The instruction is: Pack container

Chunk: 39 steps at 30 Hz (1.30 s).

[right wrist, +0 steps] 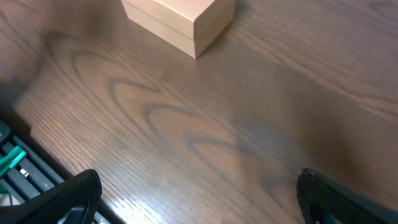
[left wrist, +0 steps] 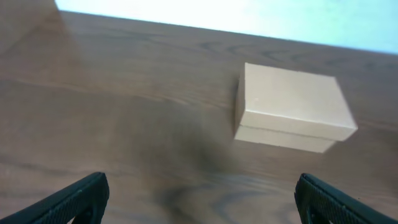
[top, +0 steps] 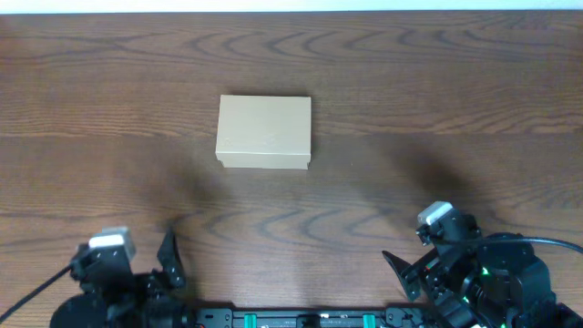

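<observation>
The container (top: 264,132) is a plain tan cardboard box with its lid shut, standing on the dark wood table a little left of centre. It shows at the upper right of the left wrist view (left wrist: 292,109) and at the top of the right wrist view (right wrist: 180,18). My left gripper (top: 168,260) sits at the front left edge, open and empty, its fingertips wide apart (left wrist: 199,199). My right gripper (top: 401,273) sits at the front right edge, also open and empty (right wrist: 199,199). Both are well short of the box. No small items show.
The wood table (top: 437,118) runs to a pale far edge at the top. A black rail with green parts (right wrist: 12,165) runs along the front edge by the arm bases.
</observation>
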### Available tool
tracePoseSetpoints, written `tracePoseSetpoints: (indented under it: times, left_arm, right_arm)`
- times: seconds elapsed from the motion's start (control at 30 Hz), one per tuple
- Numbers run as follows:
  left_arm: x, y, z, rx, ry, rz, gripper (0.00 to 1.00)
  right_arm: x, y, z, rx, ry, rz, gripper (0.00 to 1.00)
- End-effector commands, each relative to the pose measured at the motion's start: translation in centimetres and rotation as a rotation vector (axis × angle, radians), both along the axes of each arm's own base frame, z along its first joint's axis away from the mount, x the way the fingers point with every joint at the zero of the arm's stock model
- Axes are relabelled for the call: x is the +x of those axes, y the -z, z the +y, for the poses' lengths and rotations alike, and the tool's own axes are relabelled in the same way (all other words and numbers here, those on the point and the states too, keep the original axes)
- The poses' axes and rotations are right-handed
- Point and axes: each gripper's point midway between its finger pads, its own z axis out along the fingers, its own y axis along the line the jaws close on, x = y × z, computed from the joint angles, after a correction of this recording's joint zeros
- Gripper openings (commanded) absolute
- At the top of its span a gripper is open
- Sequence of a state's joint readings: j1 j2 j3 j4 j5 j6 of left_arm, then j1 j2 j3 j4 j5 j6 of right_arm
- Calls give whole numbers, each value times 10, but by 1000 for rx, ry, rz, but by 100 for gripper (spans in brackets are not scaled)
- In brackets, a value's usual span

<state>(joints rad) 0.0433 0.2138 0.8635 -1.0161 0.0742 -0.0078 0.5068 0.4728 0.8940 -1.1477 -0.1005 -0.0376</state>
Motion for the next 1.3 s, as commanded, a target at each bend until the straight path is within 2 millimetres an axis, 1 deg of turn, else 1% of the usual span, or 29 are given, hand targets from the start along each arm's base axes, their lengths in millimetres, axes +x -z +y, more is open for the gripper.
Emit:
tracePoseSetpoints:
  times: [0.0,0.13,0.3,0.47,0.63,0.8,0.9,1.13,1.23,1.27]
  left_arm:
    - [11,16,3,105,38,18,96]
    - [21,33,3,177,72,2,95]
    - [24,56,3,227,93,-12,95]
    - [33,82,4,229,94,-9,95]
    - [45,114,5,227,95,11,95]
    - [55,135,7,229,84,26,95]
    - [57,143,11,224,66,35,95]
    - [60,157,28,172,-56,50,95]
    - [61,168,30,125,-88,64,95]
    - [61,167,30,123,-90,63,95]
  right_arm:
    - [0,2,-1,-9,-3,-2,99]
    - [0,2,-1,-9,-3,-2,99]
    - [0,2,-1,-9,-3,-2,99]
    - [0,2,-1,-9,-3,-2,99]
    - [0,2,-1,-9,-3,-2,99]
    - [0,2,-1,-9,-3,-2,99]
    - [0,2,-1,-9,-3,-2,99]
    - [0,2,-1,-9,-3,-2,99]
    - [0,2,-1,-9,-3,-2,99]
    - [0,2,-1,-9,-3,-2,99]
